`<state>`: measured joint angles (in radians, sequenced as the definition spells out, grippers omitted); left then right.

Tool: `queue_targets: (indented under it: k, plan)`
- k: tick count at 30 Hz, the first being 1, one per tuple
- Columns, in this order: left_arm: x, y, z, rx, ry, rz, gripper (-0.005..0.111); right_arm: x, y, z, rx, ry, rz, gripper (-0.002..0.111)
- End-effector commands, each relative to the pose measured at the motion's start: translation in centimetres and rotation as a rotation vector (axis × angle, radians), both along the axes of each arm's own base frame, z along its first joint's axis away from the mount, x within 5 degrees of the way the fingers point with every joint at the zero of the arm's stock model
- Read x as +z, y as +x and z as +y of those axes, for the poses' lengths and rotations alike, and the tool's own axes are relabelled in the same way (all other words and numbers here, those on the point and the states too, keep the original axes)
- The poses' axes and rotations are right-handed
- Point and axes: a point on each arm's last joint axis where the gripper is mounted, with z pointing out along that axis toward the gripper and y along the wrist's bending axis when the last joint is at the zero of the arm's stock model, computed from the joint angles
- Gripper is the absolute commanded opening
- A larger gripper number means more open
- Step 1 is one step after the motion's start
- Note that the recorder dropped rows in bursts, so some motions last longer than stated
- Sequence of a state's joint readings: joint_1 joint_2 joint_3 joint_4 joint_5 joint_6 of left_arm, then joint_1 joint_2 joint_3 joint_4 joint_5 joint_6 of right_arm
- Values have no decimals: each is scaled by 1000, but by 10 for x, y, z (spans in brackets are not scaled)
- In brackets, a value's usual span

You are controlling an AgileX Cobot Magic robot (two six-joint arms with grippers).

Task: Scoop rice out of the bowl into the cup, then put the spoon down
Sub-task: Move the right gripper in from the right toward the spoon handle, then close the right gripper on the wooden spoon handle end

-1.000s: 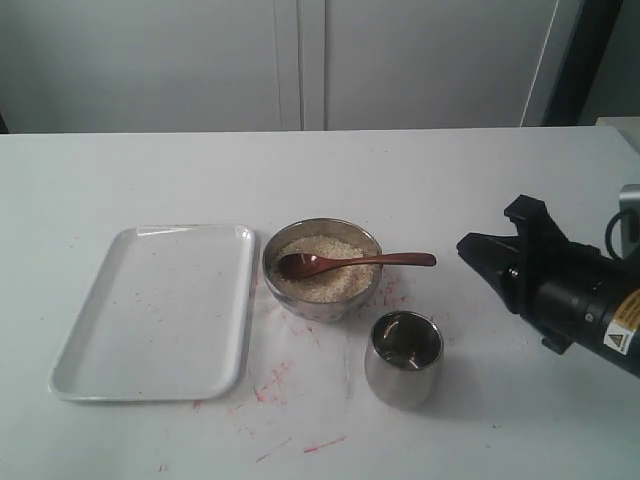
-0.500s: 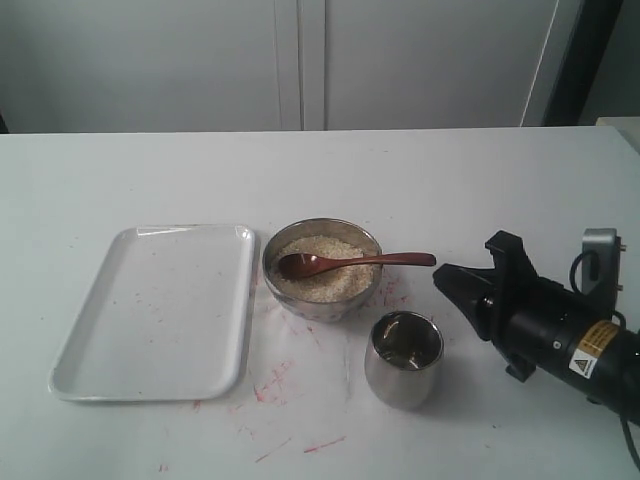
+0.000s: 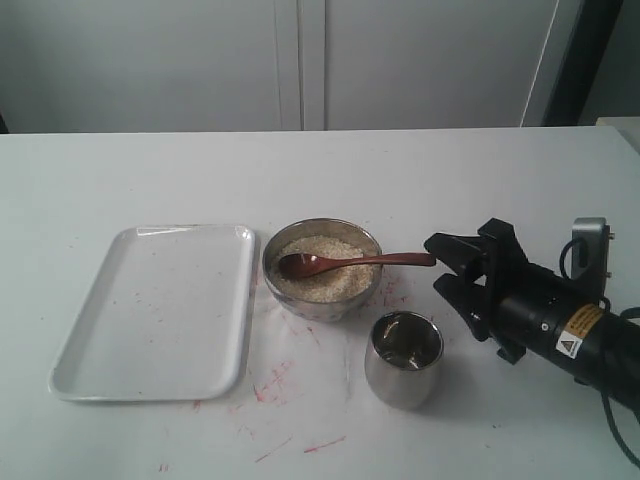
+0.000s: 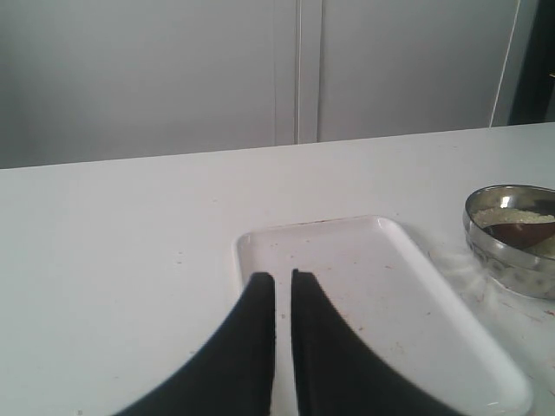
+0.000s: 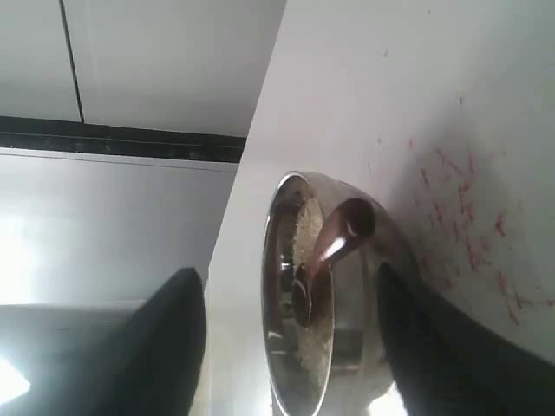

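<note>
- Right gripper (image 3: 440, 265): reaches nearer the bowl than a second ago; jaws spread wide now, pinched together then; grips nothing.
- Tray (image 3: 150, 310), white: lies left of the bowl, unmoved.
- Left gripper (image 4: 283, 282): held up, pointing about level toward the tray, fingers drawn almost together, empty.
- Bowl (image 3: 322, 300): stands at the table's middle, holding rice (image 3: 335, 287); same spot as before.
- Spoon (image 3: 360, 262): rests scoop-down on the rice, long axis left to right, handle pointing right over the rim, its end at the open jaws.
- Cup (image 3: 403, 375): stands just in front and right of the bowl.
- Yellow warning label (image 3: 570, 345) on the right arm: print too small to read.

Right gripper (image 3: 436, 265) neared the spoon (image 3: 345, 263), jaws now apart.
</note>
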<state>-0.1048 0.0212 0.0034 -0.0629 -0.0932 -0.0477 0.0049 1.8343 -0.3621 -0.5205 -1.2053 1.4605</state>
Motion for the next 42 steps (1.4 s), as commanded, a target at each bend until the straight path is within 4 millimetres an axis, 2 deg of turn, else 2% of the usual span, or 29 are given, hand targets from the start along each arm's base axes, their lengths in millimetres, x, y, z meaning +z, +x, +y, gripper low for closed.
queue_targets:
  k: [1, 5, 14, 21, 27, 42]
  plan:
    - [2, 0, 0, -3, -7, -12, 14, 5, 7, -1, -7, 36, -21, 56]
    - [2, 0, 0, -3, -7, -12, 14, 2, 7, -2, -16, 27, 8, 53]
    - [2, 0, 0, -3, -7, -12, 14, -4, 8, -5, -56, -5, 63, 53]
    - [2, 0, 0, -3, -7, -12, 14, 4, 22, -2, -7, -21, 24, 53]
    - [2, 0, 0, -3, -7, -12, 14, -1, 24, -3, -16, -41, 93, 53]
    - [2, 0, 0, -3, -7, -12, 14, 2, 37, -4, -19, -76, 93, 53]
